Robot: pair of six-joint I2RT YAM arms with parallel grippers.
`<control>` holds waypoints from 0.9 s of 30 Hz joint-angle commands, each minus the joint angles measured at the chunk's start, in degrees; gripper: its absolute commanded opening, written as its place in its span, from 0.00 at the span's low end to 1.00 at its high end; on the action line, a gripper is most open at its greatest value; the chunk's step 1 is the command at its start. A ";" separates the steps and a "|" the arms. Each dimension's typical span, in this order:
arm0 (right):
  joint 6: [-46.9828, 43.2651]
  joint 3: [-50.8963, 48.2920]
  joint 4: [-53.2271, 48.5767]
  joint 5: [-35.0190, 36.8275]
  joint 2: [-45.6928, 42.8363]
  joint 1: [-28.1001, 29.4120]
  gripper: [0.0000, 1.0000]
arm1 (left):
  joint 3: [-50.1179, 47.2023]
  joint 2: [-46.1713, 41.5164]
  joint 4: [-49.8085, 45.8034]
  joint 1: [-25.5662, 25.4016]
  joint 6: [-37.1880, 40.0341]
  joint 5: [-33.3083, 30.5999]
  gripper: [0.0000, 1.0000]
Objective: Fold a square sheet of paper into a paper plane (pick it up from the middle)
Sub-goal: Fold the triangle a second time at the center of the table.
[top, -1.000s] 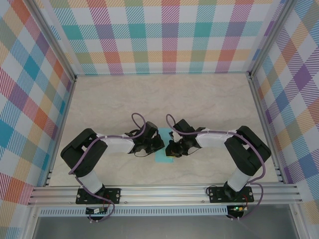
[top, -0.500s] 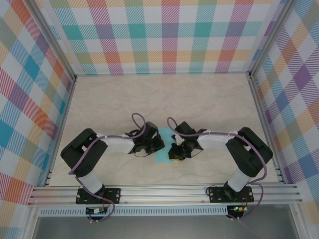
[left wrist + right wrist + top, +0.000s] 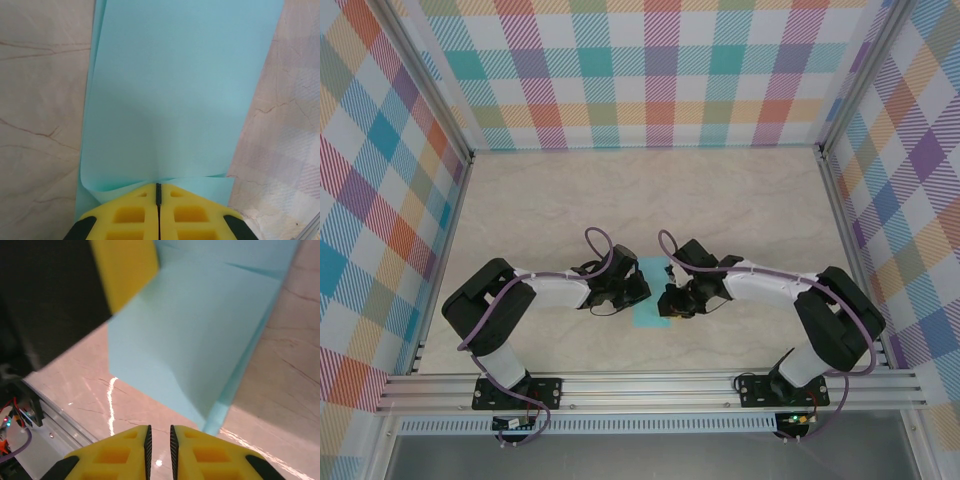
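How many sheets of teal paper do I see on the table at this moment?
1. The sheet of paper, folded into layers, lies at the middle of the table, between the left gripper and the right gripper. Another could be hidden beneath them.

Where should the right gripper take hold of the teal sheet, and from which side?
Probably the folded corner just ahead of the right gripper, approached straight on: the teal sheet looks raised off the table there, and the left gripper pins its middle.
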 commanded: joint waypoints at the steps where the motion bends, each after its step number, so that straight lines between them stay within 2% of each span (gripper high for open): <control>1: -0.55 1.81 -0.17 -1.47 1.57 0.50 0.21 | -1.30 -0.05 -3.21 -1.19 -0.21 -1.41 0.06; 4: -0.26 1.76 -1.20 1.69 1.95 0.59 0.27 | -0.84 -0.15 -3.03 -1.19 -0.30 -1.23 0.06; 8: 0.11 1.74 -4.72 9.25 -2.12 -0.44 0.36 | -0.45 -0.13 -3.21 -1.15 -0.18 -1.04 0.06; 10: 1.03 0.34 -2.34 7.55 -3.43 -2.30 0.40 | -0.45 -0.25 -2.99 -1.18 -0.21 -1.13 0.07; 15: 1.27 -0.17 1.82 0.99 -2.84 -2.76 0.38 | -0.19 -0.13 -2.72 -1.13 -0.25 -1.04 0.07; 20: 1.65 -1.40 0.53 4.31 -3.97 -2.75 0.40 | -0.31 0.22 -2.50 -1.20 -0.55 -1.01 0.07; 27: 2.38 -2.49 2.36 4.17 -3.70 -3.00 0.43 | -0.99 0.30 -1.49 -1.15 -0.90 -1.13 0.07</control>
